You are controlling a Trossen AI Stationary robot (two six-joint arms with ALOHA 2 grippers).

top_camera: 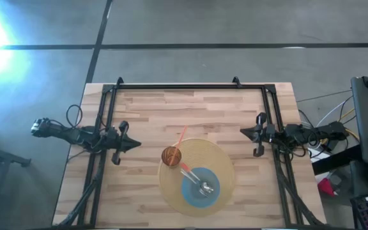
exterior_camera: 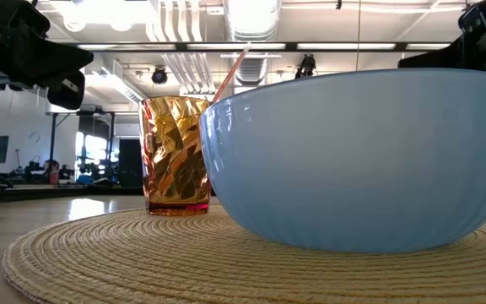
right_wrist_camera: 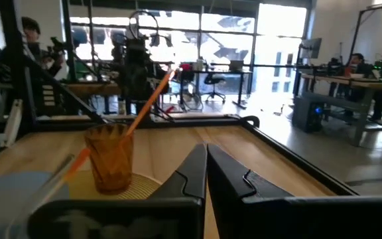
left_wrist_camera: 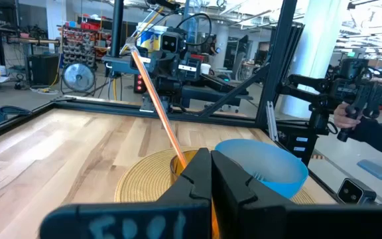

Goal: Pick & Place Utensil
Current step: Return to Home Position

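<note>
A light blue bowl (top_camera: 195, 191) (exterior_camera: 361, 160) sits on a round woven placemat (top_camera: 219, 160) near the table's near edge. A utensil (top_camera: 203, 186) lies in the bowl: its metal head is on the bowl's floor and its pale handle (top_camera: 186, 169) leans over the rim toward an amber faceted cup (top_camera: 172, 155) (exterior_camera: 175, 156). An orange straw (top_camera: 182, 135) (left_wrist_camera: 156, 99) stands tilted in the cup. My left gripper (top_camera: 137, 145) (left_wrist_camera: 211, 162) hovers shut to the left of the mat. My right gripper (top_camera: 241, 131) (right_wrist_camera: 206, 156) hovers shut to the mat's right and farther back.
A black frame (top_camera: 177, 86) runs along the far edge and down both sides of the wooden table. Bare wood lies between the mat and the far rail. In the left wrist view a person's hand (left_wrist_camera: 347, 116) shows beyond the table.
</note>
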